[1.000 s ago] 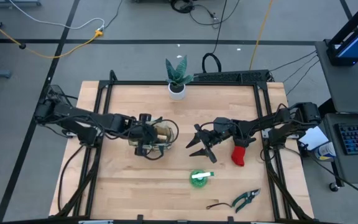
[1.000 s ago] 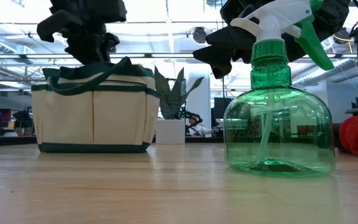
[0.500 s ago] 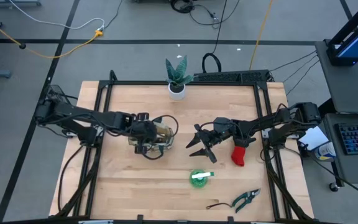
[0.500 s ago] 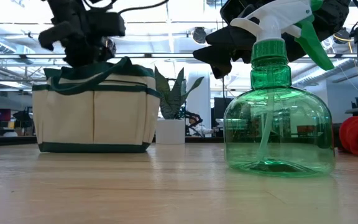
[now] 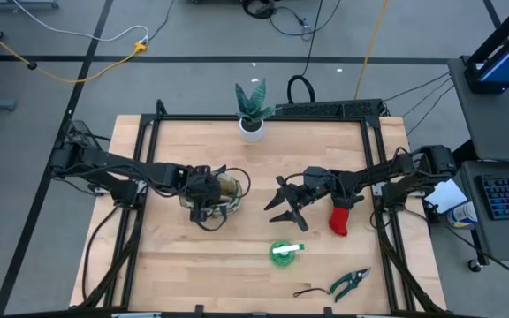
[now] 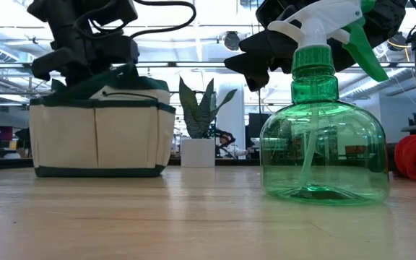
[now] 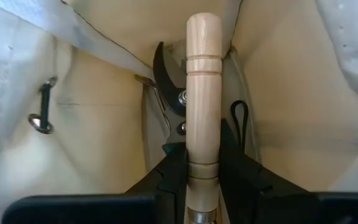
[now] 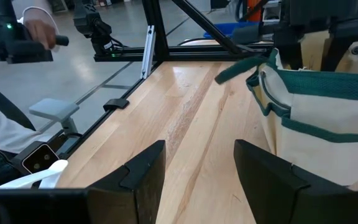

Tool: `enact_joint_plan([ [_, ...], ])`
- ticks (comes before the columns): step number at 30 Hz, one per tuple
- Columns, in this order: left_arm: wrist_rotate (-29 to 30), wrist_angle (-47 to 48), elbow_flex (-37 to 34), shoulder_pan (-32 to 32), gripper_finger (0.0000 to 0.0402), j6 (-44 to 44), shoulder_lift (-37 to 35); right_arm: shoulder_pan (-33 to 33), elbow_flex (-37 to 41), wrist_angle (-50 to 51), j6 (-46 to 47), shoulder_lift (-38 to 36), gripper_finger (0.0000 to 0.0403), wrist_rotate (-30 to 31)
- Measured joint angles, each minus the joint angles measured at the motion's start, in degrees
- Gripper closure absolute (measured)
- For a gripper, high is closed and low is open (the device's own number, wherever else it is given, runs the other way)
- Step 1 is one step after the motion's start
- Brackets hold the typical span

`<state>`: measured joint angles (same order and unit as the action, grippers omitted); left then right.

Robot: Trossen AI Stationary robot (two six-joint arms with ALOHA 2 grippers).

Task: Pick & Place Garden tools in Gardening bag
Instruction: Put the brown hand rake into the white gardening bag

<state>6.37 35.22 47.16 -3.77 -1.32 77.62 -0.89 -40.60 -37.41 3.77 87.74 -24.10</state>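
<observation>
— Progress? Left claw (image 7: 202, 177) clamped on wooden-handled tool (image 7: 203, 93), inside gardening bag (image 6: 100, 133), beside shears probably.
— Remaining: spray bottle (image 5: 283, 251), glove (image 5: 340, 220), pruning shears (image 5: 350, 282) on tabletop (image 5: 325, 141). Right claw (image 8: 197, 168) wide open, empty.

high view: straight down over the gardening bag (image 5: 222, 191)
low view: tabletop (image 6: 193, 217) level, bag left
left wrist view: inside bag
right wrist view: beside bag

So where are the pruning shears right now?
In the high view the pruning shears lie near the table's front edge, right of centre, in front and to the right of the green spray bottle.
</observation>
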Motion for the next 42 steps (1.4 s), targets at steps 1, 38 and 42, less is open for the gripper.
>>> enact_joint_plan([
  [1, -0.1, -0.3, -0.4, 0.0, 0.0326, 0.1, 0.0, 0.0, 0.0, 0.0, 0.0, 0.0, 0.0218, 0.0],
  [38, -2.0, -6.3, -5.9, 0.0, 0.0312, 0.0, 0.0, 0.0, 0.0, 0.0, 0.0, 0.0, 0.0218, 0.0],
  [42, -1.9, -6.4, -5.9, 0.0, 0.0287, 0.1, 0.0, 0.0, 0.0, 0.0, 0.0, 0.0, 0.0218, 0.0],
])
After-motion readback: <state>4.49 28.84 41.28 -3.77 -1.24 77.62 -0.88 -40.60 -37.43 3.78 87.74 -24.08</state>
